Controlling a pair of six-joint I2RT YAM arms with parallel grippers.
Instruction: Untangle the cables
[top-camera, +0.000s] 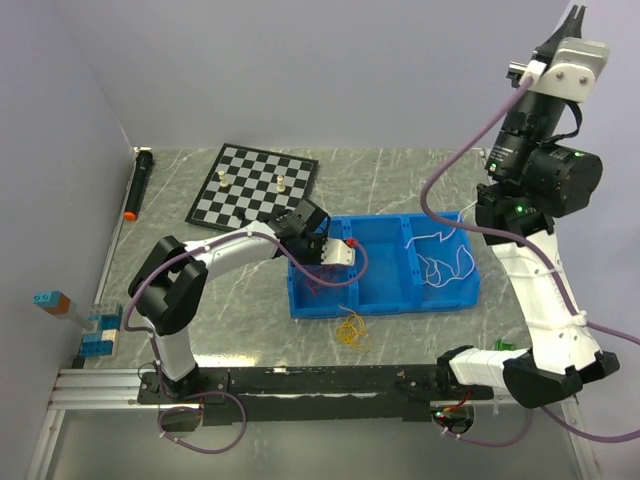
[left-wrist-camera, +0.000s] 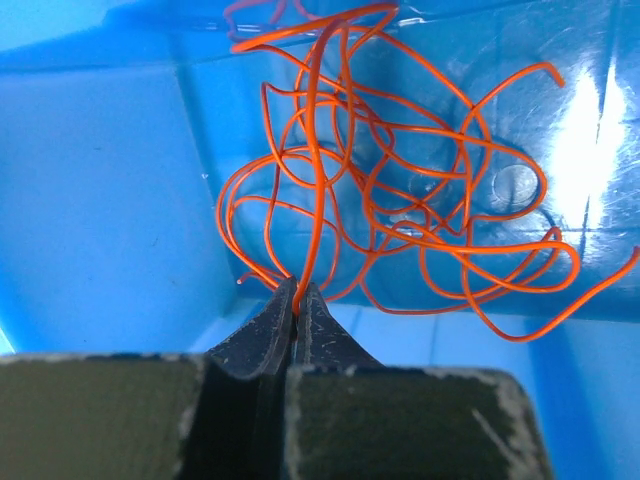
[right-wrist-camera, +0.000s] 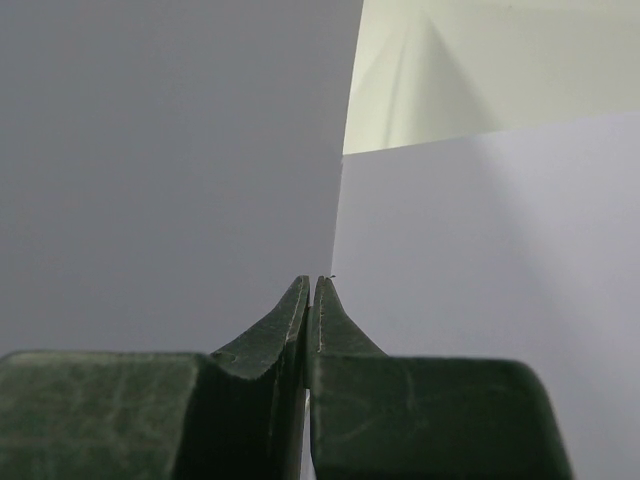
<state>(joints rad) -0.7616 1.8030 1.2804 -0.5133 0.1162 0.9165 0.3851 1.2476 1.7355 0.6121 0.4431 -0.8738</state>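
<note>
My left gripper (top-camera: 322, 268) reaches down into the left compartment of the blue bin (top-camera: 382, 300). In the left wrist view it (left-wrist-camera: 298, 292) is shut on one strand of a tangled orange cable (left-wrist-camera: 400, 200) that spreads across the bin floor. A white cable (top-camera: 440, 262) lies in the right compartment. A yellow cable (top-camera: 350, 330) lies bunched on the table just in front of the bin. My right gripper (top-camera: 572, 18) is raised high above the back right; in the right wrist view it (right-wrist-camera: 311, 282) is shut and empty, facing the wall.
A chessboard (top-camera: 255, 185) with a few pieces lies behind the bin. A black marker with an orange tip (top-camera: 137, 183) lies at the far left. Stacked toy blocks (top-camera: 95, 330) stand at the left edge. The bin's middle compartment (top-camera: 385, 265) looks empty.
</note>
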